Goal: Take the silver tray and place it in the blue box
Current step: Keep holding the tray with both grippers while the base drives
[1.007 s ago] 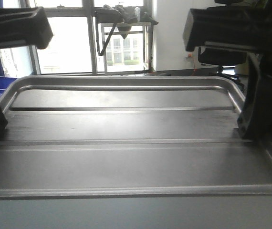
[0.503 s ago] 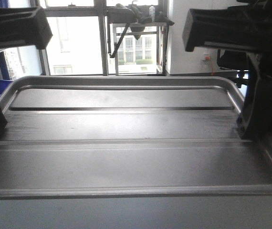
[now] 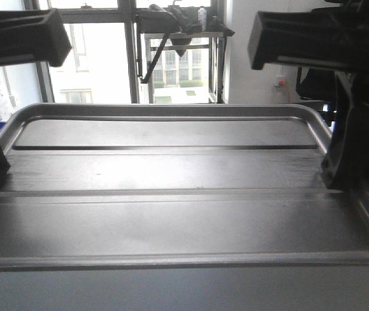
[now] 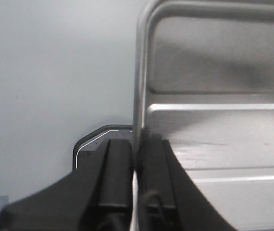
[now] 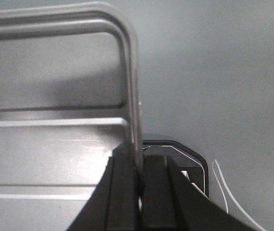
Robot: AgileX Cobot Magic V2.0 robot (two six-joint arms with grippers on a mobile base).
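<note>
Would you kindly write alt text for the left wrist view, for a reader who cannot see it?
The left pincer is shut on the side rim of the silver tray, clamping the thin edge from both sides. A plain grey surface fills the left of the picture.

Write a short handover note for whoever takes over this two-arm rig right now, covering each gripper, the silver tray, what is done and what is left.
Left gripper: shut on the silver tray at its left rim, fingers on either side of the rim.
Right gripper: shut on the right rim in the same way.
Tray: roughly level between the two arms, nothing on it.
Done: the two-handed grasp.
Left: carry the tray to the blue box, which no view clearly shows, and set it inside.
</note>
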